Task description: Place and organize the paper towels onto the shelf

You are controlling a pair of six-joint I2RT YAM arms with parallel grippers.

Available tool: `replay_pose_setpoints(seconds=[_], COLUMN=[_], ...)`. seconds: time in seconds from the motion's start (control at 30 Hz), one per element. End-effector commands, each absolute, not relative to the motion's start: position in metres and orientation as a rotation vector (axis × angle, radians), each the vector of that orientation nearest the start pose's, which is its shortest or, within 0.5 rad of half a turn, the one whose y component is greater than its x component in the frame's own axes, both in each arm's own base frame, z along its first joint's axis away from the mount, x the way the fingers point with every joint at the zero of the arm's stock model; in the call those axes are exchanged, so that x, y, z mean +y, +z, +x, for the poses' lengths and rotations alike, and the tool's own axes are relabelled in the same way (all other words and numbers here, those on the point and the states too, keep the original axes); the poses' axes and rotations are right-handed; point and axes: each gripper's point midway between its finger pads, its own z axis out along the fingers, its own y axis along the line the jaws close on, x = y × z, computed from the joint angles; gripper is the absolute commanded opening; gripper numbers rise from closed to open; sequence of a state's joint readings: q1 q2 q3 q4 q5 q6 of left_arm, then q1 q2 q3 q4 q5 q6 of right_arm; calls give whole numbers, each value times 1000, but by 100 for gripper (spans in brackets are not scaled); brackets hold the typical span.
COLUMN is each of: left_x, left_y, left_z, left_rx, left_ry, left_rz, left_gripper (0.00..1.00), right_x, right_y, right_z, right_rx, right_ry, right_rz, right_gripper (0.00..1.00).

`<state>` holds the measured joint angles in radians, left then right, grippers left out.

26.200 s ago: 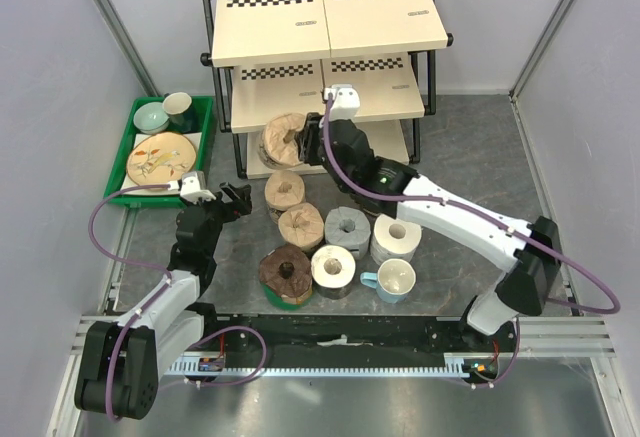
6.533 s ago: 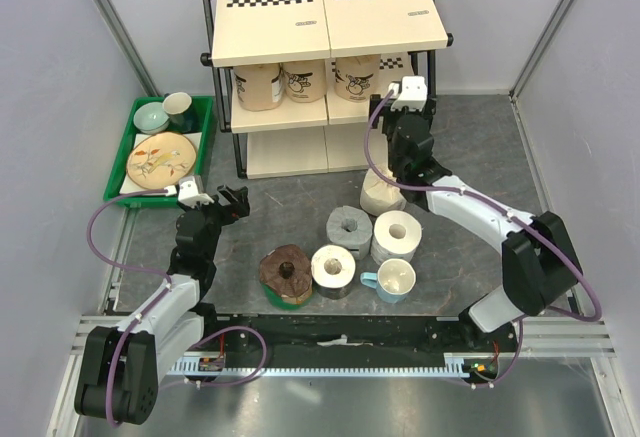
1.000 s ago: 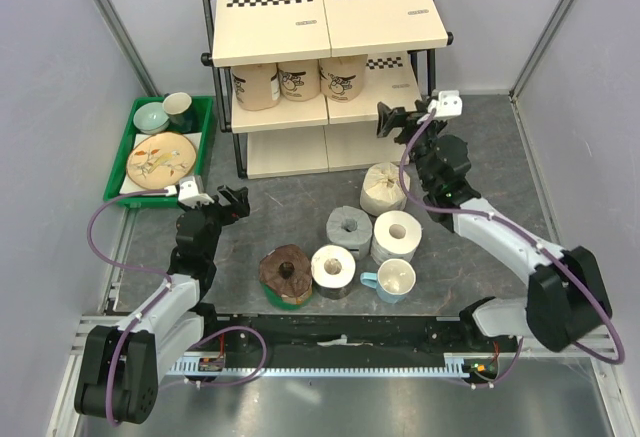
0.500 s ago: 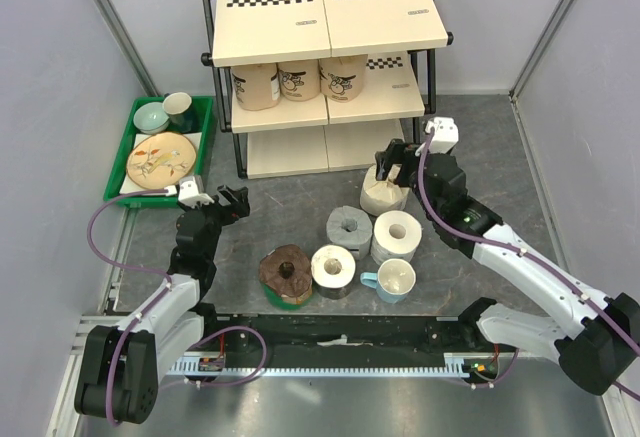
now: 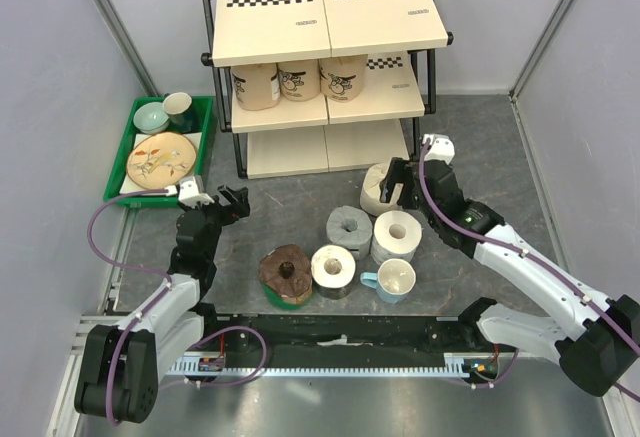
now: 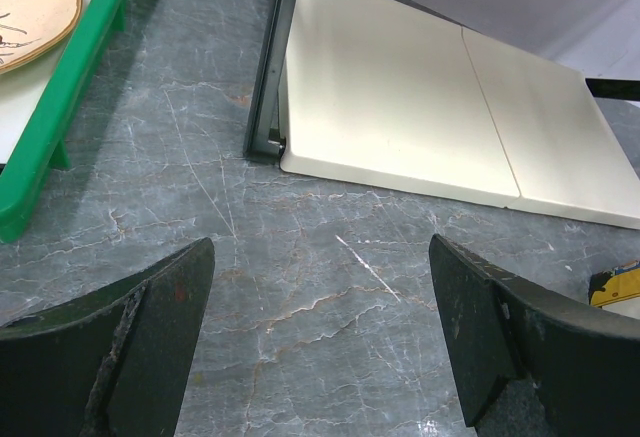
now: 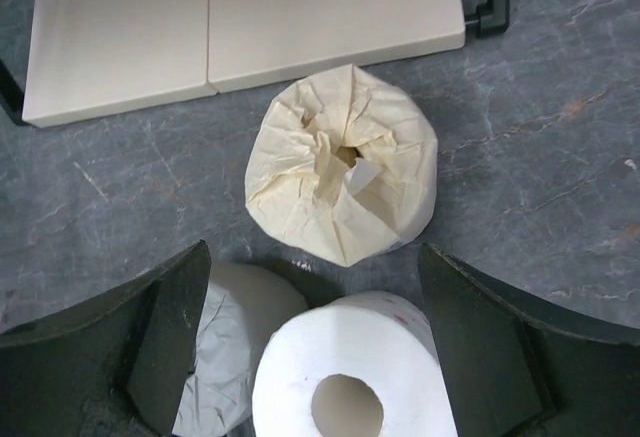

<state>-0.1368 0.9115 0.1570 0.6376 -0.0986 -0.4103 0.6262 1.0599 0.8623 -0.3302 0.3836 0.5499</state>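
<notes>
Three tan paper towels [image 5: 298, 80] stand on the middle board of the shelf [image 5: 330, 12]. On the floor in front lie a cream wrapped roll [image 5: 375, 189] [image 7: 340, 162], a grey roll [image 5: 348, 225] [image 7: 225, 357], a white roll [image 5: 397, 235] [image 7: 345, 382], a dark brown roll [image 5: 286, 272] and another white roll [image 5: 333, 267]. My right gripper [image 5: 400, 185] [image 7: 312, 257] hovers open above the cream and white rolls, touching neither. My left gripper [image 5: 235, 200] [image 6: 320, 257] is open over bare floor, facing the shelf's bottom board [image 6: 400, 117].
A green tray [image 5: 125, 147] [image 6: 60, 87] with a plate and bowls sits left of the shelf. A light blue mug [image 5: 395, 279] stands by the white roll. Grey walls close in both sides.
My right arm has swung down and back from beside the shelf to just above the cream roll. The left arm has not moved.
</notes>
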Motion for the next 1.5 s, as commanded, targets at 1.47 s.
replay_pose_setpoints(seconds=[1.47], left_x=[-43], left_y=[148], left_z=[324], left_rx=[1614], left_ry=[-346], left_rz=[-324], left_gripper=[95], right_x=[129], right_y=[123], right_z=[216], right_rx=[2471], right_ry=[219], right_rz=[239], right_gripper=[80])
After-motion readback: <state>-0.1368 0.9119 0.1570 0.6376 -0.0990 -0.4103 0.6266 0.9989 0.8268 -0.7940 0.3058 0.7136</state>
